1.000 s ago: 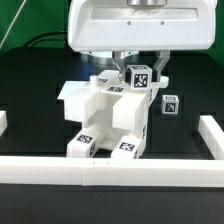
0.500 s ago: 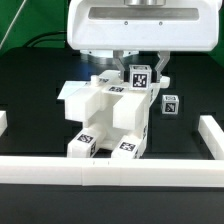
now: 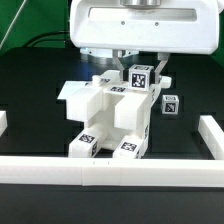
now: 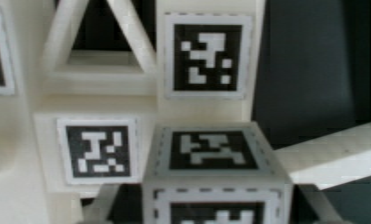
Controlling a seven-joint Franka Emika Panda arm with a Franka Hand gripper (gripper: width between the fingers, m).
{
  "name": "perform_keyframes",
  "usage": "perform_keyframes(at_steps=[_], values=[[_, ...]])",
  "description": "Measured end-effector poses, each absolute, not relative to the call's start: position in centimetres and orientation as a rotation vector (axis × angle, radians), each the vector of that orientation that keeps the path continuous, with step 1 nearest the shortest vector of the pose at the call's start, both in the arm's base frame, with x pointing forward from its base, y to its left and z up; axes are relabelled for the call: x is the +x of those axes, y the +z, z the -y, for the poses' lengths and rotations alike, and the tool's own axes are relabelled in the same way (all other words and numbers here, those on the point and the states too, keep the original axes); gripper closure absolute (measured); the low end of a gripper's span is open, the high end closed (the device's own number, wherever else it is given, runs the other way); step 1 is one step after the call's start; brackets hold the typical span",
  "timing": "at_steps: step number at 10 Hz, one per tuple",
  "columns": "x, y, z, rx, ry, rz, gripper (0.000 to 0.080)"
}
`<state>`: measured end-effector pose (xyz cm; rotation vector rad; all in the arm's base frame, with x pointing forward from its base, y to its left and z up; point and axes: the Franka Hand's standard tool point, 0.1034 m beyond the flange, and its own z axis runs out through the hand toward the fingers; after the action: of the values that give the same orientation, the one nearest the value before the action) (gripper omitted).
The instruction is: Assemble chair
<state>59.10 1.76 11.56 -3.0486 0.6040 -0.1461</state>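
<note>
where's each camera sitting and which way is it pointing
Exterior view: off the arm, low beyond the near white border rail, looking across it at the chair; the arm's white wrist housing and the gripper, shut on a tagged block, show up top.
Wrist view: on the wrist, looking close at the chair's tagged white parts; the gripper's fingers show at the bottom edge, either side of the held block.
Shared: the chair's tagged white parts; which tags match, cannot tell.

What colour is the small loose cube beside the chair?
The cube is white with a black-and-white tag; exterior view.
</note>
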Motion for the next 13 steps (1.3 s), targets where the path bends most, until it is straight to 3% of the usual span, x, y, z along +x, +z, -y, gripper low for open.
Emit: perform_keyframes(at_steps=[7, 10, 11, 12, 13], values=[[59.11, 11.36, -1.84, -2.676, -0.115, -1.420, 0.0515], [59.10, 11.31, -1.84, -2.705, -0.118, -1.370, 0.0509], [59.10, 11.32, -1.87, -2.708, -0.118, -1.365, 0.0296], [59.26, 11.52, -2.11, -2.756, -0.116, -1.274, 0.0192], [59.36, 11.61, -2.20, -2.809, -0.125, -1.158, 0.0192]])
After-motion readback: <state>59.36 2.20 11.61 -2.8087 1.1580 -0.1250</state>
